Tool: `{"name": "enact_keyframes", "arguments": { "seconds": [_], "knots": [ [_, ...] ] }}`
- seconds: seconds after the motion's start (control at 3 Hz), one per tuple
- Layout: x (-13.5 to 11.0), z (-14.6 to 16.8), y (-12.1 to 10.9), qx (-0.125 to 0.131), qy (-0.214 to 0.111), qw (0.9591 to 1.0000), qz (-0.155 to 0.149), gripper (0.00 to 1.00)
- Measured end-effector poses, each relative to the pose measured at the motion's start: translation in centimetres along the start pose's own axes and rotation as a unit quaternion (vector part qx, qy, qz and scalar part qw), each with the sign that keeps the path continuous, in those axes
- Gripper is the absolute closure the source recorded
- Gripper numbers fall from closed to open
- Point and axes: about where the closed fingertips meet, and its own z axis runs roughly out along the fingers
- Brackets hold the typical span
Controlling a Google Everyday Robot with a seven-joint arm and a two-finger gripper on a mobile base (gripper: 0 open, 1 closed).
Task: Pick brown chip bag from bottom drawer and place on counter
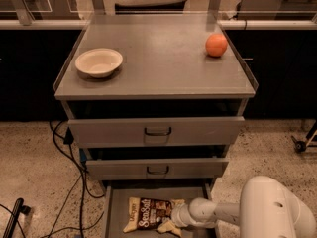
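The gripper (167,226) sits low in the picture, at the end of a pale arm (218,213) that reaches in from the 3 o'clock side. It is against the 4 o'clock corner of the brown chip bag (146,215). From here I cannot tell whether it is spread or already pinching the film.

The bag lies flat on the floor of the pulled-out bottom drawer (115,207), long side running 9 to 3 o'clock and lettering up. It sits near the drawer's middle, with bare floor at its 9 o'clock end.

I judge the bag to be very light, soft and puffed with air. The film is slick and crinkly, so it will dent and may slide out of a flat squeeze across the middle. The contents are brittle, so hard pressure there would crush them. The crimped cream end seam at 3 o'clock looks the better hold, being thin, stiffer and empty of chips. Held by one end, the bag will hang and swing.

Just above, the middle drawer (157,168) and top drawer (156,131) overhang the lift path. The bag probably needs drawing out toward 6 o'clock before it rises.

Farthest off is the counter (158,58), with a bowl (99,62) at 9 o'clock and an orange (216,44) at 2 o'clock.
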Motion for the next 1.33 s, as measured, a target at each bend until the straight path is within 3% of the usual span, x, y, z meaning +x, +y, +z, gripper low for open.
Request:
{"name": "enact_keyframes", "arguments": {
  "seconds": [1.0, 1.33],
  "knots": [
    [0.00, 0.01, 0.01, 0.000, 0.000, 1.0000, 0.000, 0.93],
    [0.00, 0.01, 0.01, 0.000, 0.000, 1.0000, 0.000, 1.00]
  ]
}}
